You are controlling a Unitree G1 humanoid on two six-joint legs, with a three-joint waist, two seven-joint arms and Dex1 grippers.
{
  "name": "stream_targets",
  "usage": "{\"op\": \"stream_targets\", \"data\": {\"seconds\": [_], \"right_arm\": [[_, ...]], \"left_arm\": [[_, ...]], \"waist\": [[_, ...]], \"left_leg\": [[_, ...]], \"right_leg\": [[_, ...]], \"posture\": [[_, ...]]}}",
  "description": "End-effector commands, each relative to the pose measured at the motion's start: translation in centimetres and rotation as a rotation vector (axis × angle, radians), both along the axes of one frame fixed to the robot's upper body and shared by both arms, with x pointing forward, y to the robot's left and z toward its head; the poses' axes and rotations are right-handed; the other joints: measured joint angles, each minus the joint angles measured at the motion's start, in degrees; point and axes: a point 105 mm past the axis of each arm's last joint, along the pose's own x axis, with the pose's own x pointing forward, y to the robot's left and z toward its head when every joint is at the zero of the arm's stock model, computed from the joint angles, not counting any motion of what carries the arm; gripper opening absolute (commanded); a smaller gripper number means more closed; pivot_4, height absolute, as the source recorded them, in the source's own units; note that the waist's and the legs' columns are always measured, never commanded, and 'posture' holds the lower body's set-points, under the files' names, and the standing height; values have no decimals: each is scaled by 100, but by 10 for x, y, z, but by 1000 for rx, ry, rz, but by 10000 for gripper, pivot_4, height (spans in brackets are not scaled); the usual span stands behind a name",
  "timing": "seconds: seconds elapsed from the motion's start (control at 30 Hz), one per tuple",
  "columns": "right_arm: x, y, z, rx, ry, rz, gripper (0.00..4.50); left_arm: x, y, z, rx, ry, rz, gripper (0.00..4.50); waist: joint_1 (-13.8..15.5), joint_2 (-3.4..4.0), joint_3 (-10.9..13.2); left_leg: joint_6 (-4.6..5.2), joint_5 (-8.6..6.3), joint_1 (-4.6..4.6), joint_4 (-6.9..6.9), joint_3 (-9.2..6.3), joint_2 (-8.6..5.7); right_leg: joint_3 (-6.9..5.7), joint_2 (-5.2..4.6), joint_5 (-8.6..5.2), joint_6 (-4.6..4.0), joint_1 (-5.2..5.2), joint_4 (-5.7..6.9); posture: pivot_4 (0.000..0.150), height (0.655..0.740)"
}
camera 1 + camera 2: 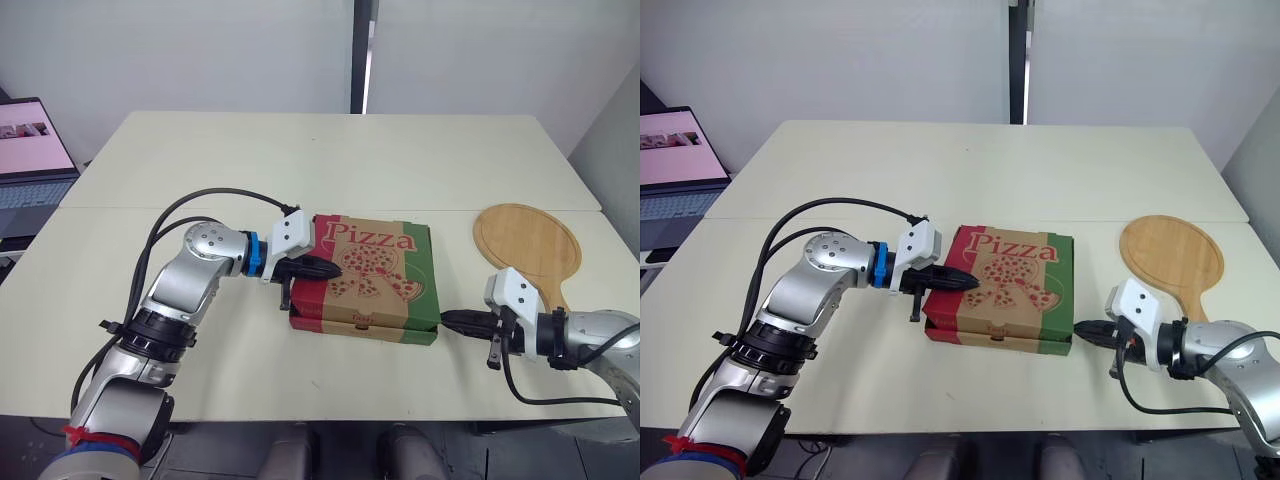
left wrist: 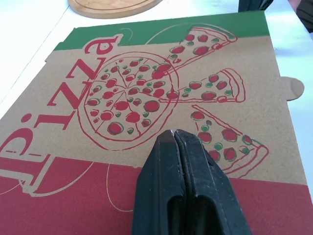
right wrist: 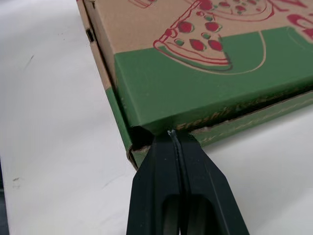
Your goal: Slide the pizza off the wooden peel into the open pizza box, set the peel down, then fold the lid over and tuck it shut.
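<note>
one pizza box (image 1: 375, 275) lies flat and closed mid-table (image 1: 330, 160), its "pizza" word running left to right along the far edge, red band left, green band right. one wooden peel (image 1: 527, 240) lies apart on its right, round end far, handle pointing near. the left gripper (image 1: 336, 268), fingers pressed together, rests on the lid's left part. the right gripper (image 1: 445, 319), also closed and empty, is at the box's near right corner. one laptop (image 1: 35, 150) stands far left
</note>
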Motion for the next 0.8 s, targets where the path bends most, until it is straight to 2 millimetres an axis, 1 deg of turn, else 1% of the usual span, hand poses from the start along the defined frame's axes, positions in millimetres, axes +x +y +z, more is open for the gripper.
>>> {"op": "stream_targets", "data": {"seconds": [0.03, 0.17, 0.23, 0.3, 0.37, 0.47, 0.53, 0.67, 0.77, 0.8], "right_arm": [[6, -14, 8, -71, -72, -14, 304], [14, -25, 29, -77, -136, -37, 304], [18, -20, 40, -54, -169, -26, 304], [20, -6, 49, -19, -196, 11, 304], [21, 15, 54, 25, -213, 64, 304], [22, 48, 56, 70, -226, 144, 304], [23, 63, 55, 80, -224, 183, 304], [27, 86, 46, 60, -216, 244, 304], [30, 97, 40, 39, -210, 288, 304], [30, 100, 39, 36, -204, 299, 304]], "left_arm": [[0, 0, -1, 18, -5, -1, 0], [-1, 1, -2, 17, -4, 2, 0], [-1, 1, -2, 16, -3, 3, 0], [-1, 1, -1, 16, -4, 3, 0], [0, 1, -1, 15, -6, 4, 0], [0, 1, 2, 10, -11, 4, 0], [0, 1, 4, 4, -14, 5, 0], [-1, 2, 11, -15, -19, 6, 0], [-4, 3, 19, -37, -27, 1, 0], [-6, 6, 25, -52, -27, 5, 0]], "waist": [[1, 0, 0], [-2, 0, 0], [-5, 0, 0], [-8, 0, 0], [-10, 0, 0], [-17, 0, 0], [-14, 0, 0], [-6, -1, 0], [-12, -1, 0], [-13, -1, 0]], "left_leg": [[0, 0, 0, 0, 0, 0], [0, 0, 0, 1, 2, 0], [0, 0, 1, 0, 2, 1], [0, 0, 1, 0, 1, 2], [0, 0, 0, 0, 1, 1], [-3, 1, 0, 0, 0, 3], [-16, 9, -2, 0, 0, 2], [-22, 12, -5, 3, 0, -3], [-22, 13, -5, 3, 0, -2], [-22, 13, -7, 3, 0, -2]], "right_leg": [[0, 0, 0, 0, 0, 0], [1, 0, 0, 0, 0, 0], [2, 0, 0, 0, 0, 0], [1, 0, 0, 0, 0, 0], [1, 0, 0, 0, 0, -1], [1, 0, 0, 0, -2, 0], [1, 0, 0, 0, -3, 0], [0, -2, 0, 0, -6, 0], [0, -1, 0, 0, -8, 2], [1, -1, 0, 0, -11, 2]], "posture": [[1500, 7281], [1500, 7281], [1500, 7281], [1500, 7281], [1500, 7281], [1500, 7281], [1500, 7281], [1500, 7281], [1500, 7281], [1500, 7281]]}}
